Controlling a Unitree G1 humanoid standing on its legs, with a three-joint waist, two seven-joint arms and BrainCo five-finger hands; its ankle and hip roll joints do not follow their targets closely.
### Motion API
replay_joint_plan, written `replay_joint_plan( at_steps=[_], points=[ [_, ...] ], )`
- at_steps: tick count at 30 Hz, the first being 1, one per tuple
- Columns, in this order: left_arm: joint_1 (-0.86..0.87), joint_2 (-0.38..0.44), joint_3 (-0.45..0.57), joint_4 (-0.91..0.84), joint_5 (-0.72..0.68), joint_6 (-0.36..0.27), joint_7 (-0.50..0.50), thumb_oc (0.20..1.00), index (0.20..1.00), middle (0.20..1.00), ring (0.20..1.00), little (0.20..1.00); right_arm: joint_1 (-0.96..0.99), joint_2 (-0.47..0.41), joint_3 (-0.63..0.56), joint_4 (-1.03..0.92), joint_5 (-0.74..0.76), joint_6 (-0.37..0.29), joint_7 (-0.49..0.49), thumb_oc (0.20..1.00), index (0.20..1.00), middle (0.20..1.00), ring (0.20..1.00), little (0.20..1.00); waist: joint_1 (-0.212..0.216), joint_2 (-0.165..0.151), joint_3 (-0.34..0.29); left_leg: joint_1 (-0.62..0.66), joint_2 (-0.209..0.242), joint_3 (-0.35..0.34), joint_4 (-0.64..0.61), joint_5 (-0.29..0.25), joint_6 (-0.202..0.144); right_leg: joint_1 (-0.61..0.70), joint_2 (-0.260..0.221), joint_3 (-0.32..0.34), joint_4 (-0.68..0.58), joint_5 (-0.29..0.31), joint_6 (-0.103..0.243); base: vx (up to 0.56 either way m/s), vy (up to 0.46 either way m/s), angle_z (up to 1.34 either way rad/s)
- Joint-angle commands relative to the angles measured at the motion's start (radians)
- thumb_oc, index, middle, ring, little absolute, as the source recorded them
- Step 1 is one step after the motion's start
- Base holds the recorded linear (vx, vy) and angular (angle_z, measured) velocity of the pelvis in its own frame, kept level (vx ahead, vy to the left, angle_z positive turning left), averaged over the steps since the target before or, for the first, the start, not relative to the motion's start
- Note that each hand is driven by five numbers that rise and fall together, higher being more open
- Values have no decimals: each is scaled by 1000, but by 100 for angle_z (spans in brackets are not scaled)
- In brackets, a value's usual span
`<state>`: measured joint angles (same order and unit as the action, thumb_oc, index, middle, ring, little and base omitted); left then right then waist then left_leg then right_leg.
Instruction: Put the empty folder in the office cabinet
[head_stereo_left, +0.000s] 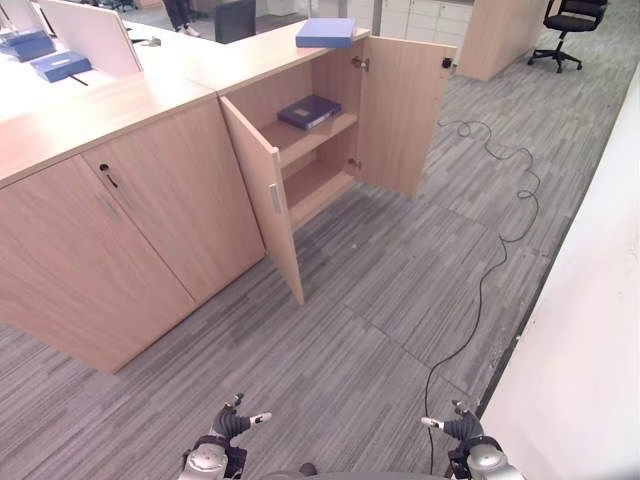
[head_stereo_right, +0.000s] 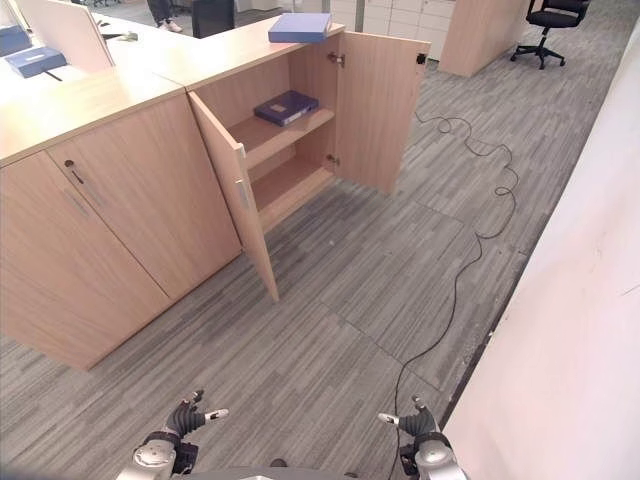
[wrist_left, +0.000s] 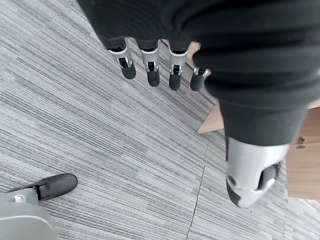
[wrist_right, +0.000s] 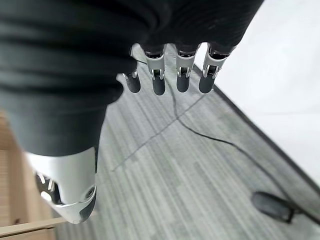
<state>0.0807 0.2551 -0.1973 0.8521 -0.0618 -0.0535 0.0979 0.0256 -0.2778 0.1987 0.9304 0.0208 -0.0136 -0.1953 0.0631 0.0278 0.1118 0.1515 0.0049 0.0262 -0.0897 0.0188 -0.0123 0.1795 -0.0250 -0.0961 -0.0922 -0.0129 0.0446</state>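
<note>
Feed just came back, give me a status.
Left hand and right hand low, open, empty. Dark blue folder on cabinet upper shelf; lighter blue folder on top. Doors open, nothing in the way.

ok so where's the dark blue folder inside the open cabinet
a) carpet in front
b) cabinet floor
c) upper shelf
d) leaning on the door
c: the dark blue folder lies flat on the upper shelf of the open cabinet, doors swung wide.
</note>
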Motion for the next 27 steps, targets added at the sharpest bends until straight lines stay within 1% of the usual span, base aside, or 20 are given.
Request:
replay_joint_plan(
  at_steps=[1, 8, 13, 19, 27],
  points=[
    [-78, 31, -4, 3, -8, -47, 0, 1000, 1000, 1000, 1000, 1000, -49, -28, 35, -61, 28, -40, -1, 1000, 1000, 1000, 1000, 1000, 16, -29, 7, 41, 20, 4, 2, -86, -55, -22, -77, -26, 37, 7, 118, 0, 0, 0],
    [-85, 33, 0, -5, -10, -46, 7, 1000, 1000, 1000, 1000, 1000, -60, -37, 22, -80, 33, -42, -9, 1000, 1000, 1000, 1000, 1000, 18, -32, 1, 44, 20, 6, 2, -89, -55, -18, -77, -26, 35, 7, 118, 0, 0, 0],
    [-91, 53, 7, -73, -22, -56, -2, 1000, 1000, 1000, 1000, 1000, -72, -54, -7, -159, 51, -60, -20, 1000, 1000, 1000, 1000, 1000, 19, -32, -1, 46, 20, 4, 2, -89, -55, -15, -77, -27, 36, 6, 119, 0, 0, 0],
    [-106, 65, 9, -108, -37, -64, -7, 1000, 1000, 1000, 1000, 1000, -91, -68, -28, -225, 72, -78, -30, 1000, 1000, 1000, 1000, 1000, 21, -33, -2, 47, 21, 3, 2, -88, -57, -14, -76, -24, 35, 7, 120, 0, 0, 0],
    [-121, 67, 7, -105, -36, -63, -1, 1000, 1000, 1000, 1000, 1000, -100, -65, -30, -219, 79, -78, -37, 1000, 1000, 1000, 1000, 1000, 23, -33, -4, 48, 21, 3, 2, -90, -58, -11, -76, -20, 26, 13, 121, 0, 0, 0]
  ],
)
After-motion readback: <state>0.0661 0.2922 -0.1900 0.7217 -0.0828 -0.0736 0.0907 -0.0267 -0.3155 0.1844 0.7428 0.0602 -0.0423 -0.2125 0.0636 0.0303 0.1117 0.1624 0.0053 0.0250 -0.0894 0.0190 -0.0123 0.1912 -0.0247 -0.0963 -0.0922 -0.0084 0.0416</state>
